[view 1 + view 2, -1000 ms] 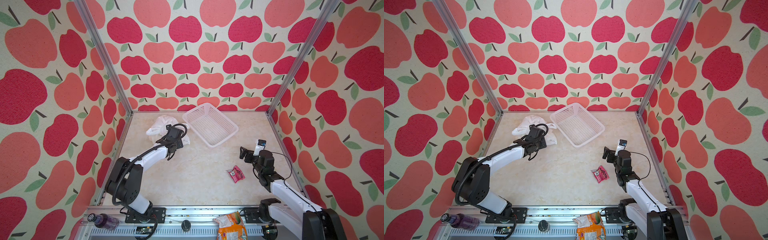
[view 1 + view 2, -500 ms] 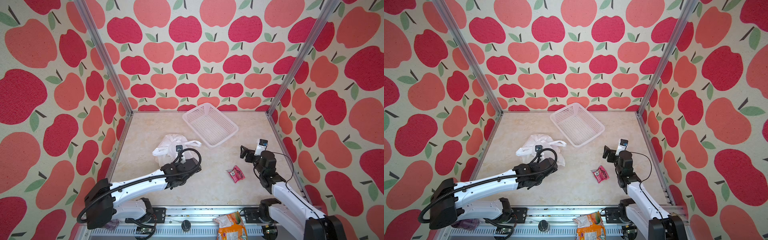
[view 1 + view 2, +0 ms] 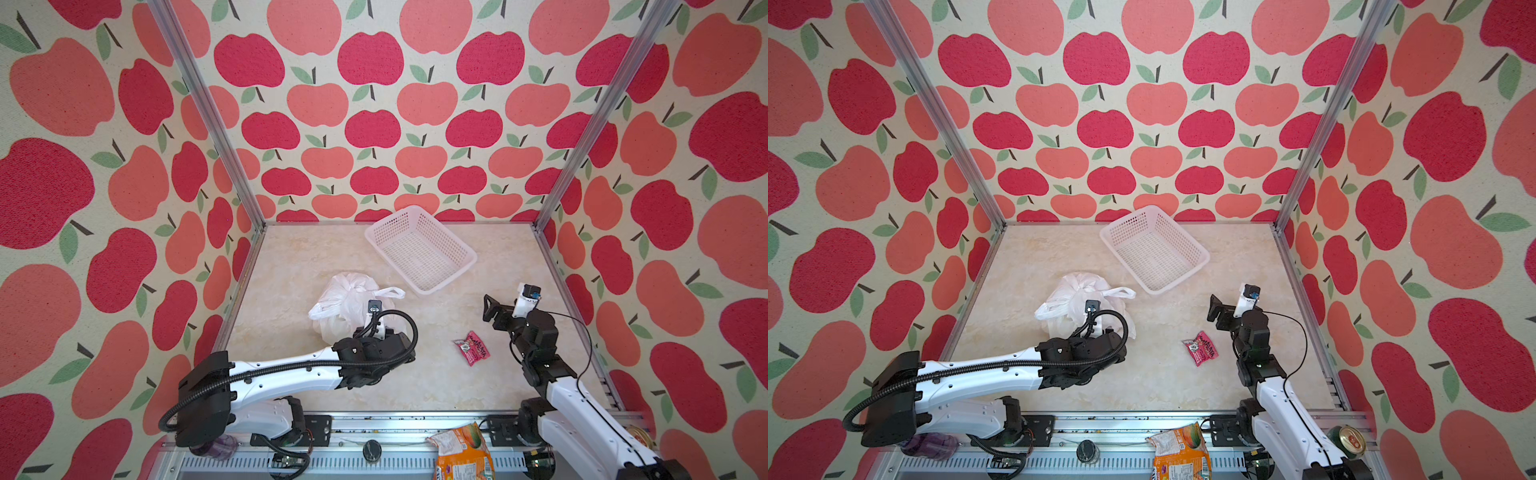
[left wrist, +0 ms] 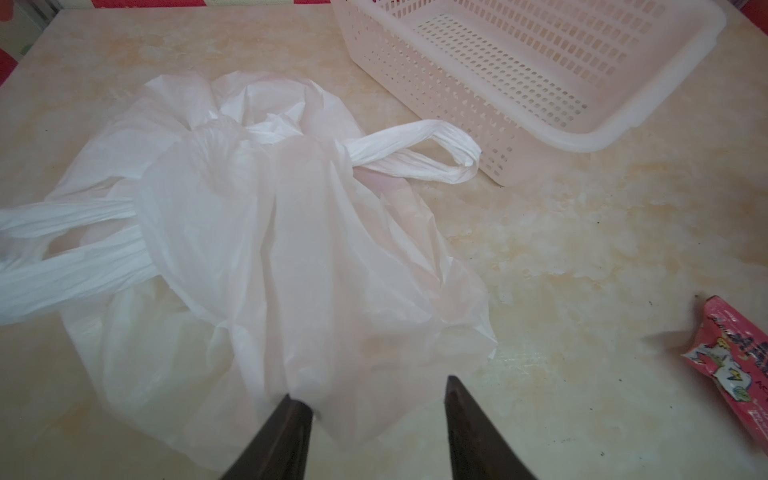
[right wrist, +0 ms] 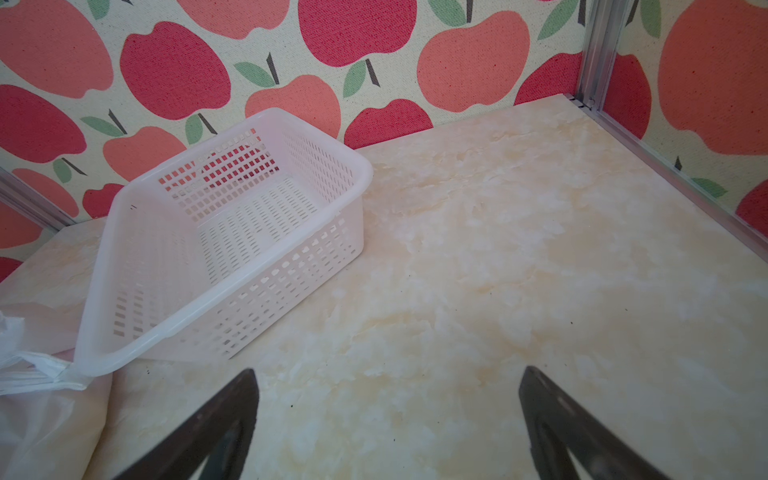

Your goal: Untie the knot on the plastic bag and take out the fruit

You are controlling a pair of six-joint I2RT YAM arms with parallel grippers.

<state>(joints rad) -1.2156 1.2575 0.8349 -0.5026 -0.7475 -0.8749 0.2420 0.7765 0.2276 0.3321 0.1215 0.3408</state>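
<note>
- Shows print on red sachet [image 3: 472, 348] and orange snack bag [image 3: 461, 455], too small to read.
- Puts plastic bag [image 3: 349, 299], knot [image 4: 270, 126] tied, at 7 o'clock from basket [image 3: 449, 276], dragged forward from back-left corner.
- Has left gripper [image 4: 370, 399] newly parted, one finger [image 4: 286, 428] touching bag; right gripper [image 5: 386, 386] wide apart.

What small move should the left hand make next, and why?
Probably advance the left hand to the knot: its jaws stand open at the edge of the plastic bag, film touching one finger, and the knot is tied, both loop handles splayed out. The right hand is open and apart.
</note>
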